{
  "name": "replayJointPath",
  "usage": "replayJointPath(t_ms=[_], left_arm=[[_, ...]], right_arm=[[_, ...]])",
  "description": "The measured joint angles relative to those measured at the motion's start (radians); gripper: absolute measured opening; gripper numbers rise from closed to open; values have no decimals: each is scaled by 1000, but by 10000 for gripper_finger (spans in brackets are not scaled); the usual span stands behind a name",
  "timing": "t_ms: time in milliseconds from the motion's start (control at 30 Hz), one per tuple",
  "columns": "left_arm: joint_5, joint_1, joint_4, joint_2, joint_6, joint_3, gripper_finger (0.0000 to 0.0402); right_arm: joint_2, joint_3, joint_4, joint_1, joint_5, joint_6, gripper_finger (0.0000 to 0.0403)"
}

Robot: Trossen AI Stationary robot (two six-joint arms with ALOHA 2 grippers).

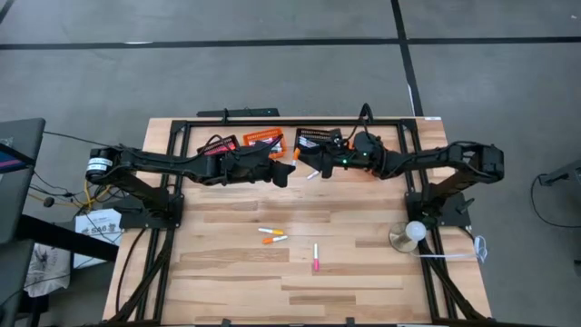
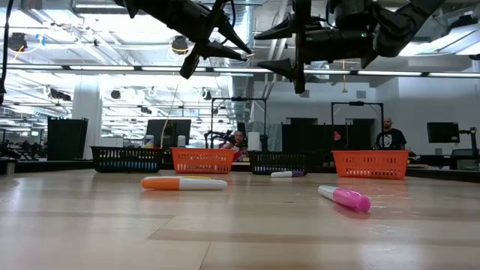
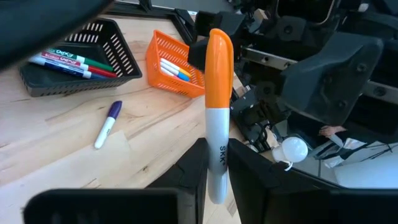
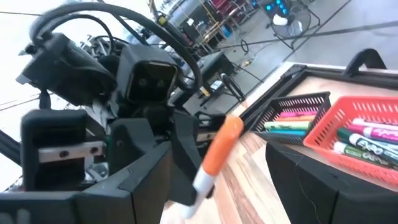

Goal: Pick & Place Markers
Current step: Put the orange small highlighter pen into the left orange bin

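My left jaws are clamped on the white barrel of an orange-capped marker [image 3: 218, 118], which stands up between my left fingers [image 3: 194, 169] with its cap pointing away from the wrist. I hold it in the air above the far middle of the tabletop [image 1: 227, 291], just in front of the row of baskets. My right jaws face it from the right at the same height and stand wide. In the right wrist view the marker sits tilted in the gap between my right fingers [image 4: 306, 180], and I cannot tell whether they touch it. On the tabletop below, near the right arm, lies a purple-capped marker [image 3: 107, 123], close to a black basket [image 3: 127, 62] that holds red, green and other markers. Beside that basket an orange basket [image 3: 163, 59] stands with more markers inside. The low view shows four baskets along the far edge, black and orange by turns from left to right. Nearer, around the middle of the tabletop, an orange-capped and a yellow-capped marker lie close together, and a pink-capped marker [image 1: 316, 257] lies just near and right of them, well apart from the baskets. A white ball on a round base [image 1: 412, 233] stands by the foot of my right arm.
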State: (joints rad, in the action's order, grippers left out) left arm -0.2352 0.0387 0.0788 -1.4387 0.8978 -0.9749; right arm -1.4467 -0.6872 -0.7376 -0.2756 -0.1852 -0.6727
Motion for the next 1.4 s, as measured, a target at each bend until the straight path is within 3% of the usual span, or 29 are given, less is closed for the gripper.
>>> replayJointPath(t_ms=[333, 567, 1000, 1267, 1400], left_arm=[[0, 0, 6, 0, 0, 0, 61], [2, 0, 5, 0, 0, 0, 60], [0, 0, 11, 0, -1, 1, 61], [0, 0, 9, 0, -3, 1, 62], [0, 0, 9, 0, -2, 1, 62]], right_arm=[[-5, -13, 48, 14, 4, 0, 250], [-117, -104, 45, 40, -3, 0, 250], [-137, -149, 94, -45, -195, -4, 249], [-142, -149, 92, -54, -201, -7, 248], [-142, -149, 91, -61, -191, -3, 227]])
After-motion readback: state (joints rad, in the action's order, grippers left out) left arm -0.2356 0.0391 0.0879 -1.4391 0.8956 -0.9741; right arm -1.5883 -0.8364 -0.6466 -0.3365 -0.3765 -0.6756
